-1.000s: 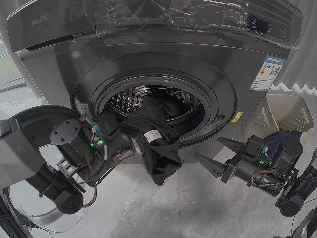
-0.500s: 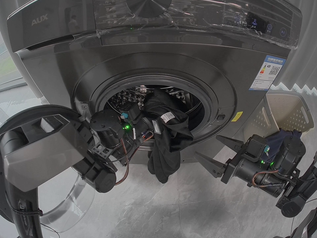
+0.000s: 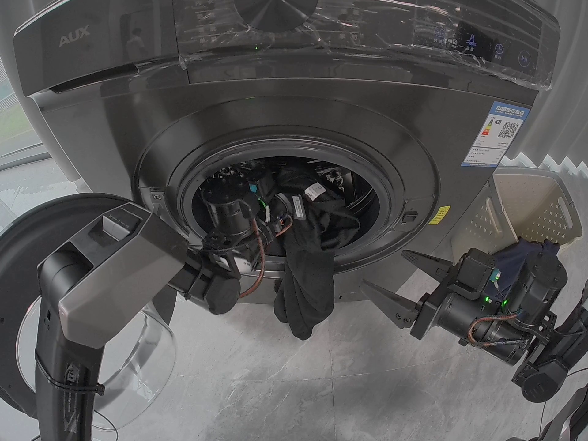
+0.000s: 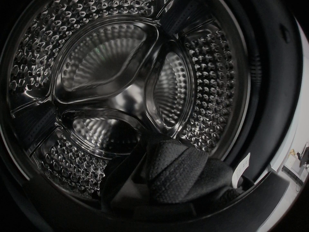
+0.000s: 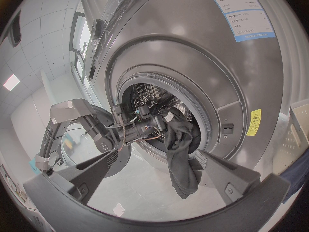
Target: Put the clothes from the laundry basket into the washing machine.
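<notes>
The grey washing machine [image 3: 392, 130] stands with its round opening [image 3: 367, 173] uncovered. My left arm reaches through it, and my left gripper [image 4: 154, 173] is shut on a black garment [image 3: 306, 264] just inside the steel drum [image 4: 106, 58]. The garment's bunched top lies at the drum's mouth [image 4: 186, 174], while its lower half hangs over the rim toward the floor [image 5: 180, 165]. Lower right, my right gripper [image 3: 384, 272] hangs open and holds nothing, in front of the white laundry basket [image 3: 545, 203]. A dark blue cloth [image 3: 511, 264] lies in the basket.
The machine's round glass door [image 3: 122, 362] is swung open at the lower left, beside my left arm. Grey tiled floor [image 3: 343, 375] spreads below the opening. The basket leans against the machine's right side, by a pale curtain [image 3: 569, 117].
My left arm has pushed forward and down into the drum, carrying the black garment's upper part inside. The hanging part has drawn closer to the rim. The right arm has not moved.
</notes>
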Robot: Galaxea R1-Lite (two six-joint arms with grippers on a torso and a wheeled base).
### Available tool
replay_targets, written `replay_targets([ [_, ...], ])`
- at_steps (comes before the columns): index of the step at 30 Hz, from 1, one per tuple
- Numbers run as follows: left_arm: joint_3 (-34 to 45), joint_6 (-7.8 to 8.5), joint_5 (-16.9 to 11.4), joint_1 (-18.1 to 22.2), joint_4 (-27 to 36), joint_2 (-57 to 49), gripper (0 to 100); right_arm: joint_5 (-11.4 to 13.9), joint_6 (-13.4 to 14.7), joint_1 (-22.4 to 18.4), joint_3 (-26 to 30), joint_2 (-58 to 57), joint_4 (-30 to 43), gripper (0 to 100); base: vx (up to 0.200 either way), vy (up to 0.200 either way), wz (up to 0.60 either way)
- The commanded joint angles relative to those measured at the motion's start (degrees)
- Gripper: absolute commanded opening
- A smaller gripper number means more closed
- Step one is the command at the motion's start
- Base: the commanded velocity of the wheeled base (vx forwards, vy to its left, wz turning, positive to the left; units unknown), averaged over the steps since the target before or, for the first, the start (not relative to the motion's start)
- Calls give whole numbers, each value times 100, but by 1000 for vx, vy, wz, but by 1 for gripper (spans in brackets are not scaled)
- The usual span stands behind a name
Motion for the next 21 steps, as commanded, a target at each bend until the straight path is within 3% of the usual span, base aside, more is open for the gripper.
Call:
replay_targets([
  [1, -1276, -25, 182, 144, 813, 524, 0, 2, 4, 17, 10, 31, -1, 100, 0, 0, 0],
  [4, -2454, -34, 402, 276, 1525, 938, 0, -7, 4, -18, 19, 22, -1, 100, 0, 0, 0],
  [9, -3473, -43, 507, 373, 2123, 1342, 0, 2, 4, -18, 19, 14, -1, 100, 0, 0, 0],
  [19, -3524, -87, 543, 399, 2307, 1395, 0, 2, 4, 8, -25, 66, -1, 100, 0, 0, 0],
  [20, -3524, -87, 543, 399, 2307, 1395, 100, 2, 4, 8, -25, 66, -1, 100, 0, 0, 0],
  [21, -3524, -201, 543, 382, 2360, 1386, 100, 2, 4, 8, -34, 66, -1, 100, 0, 0, 0],
])
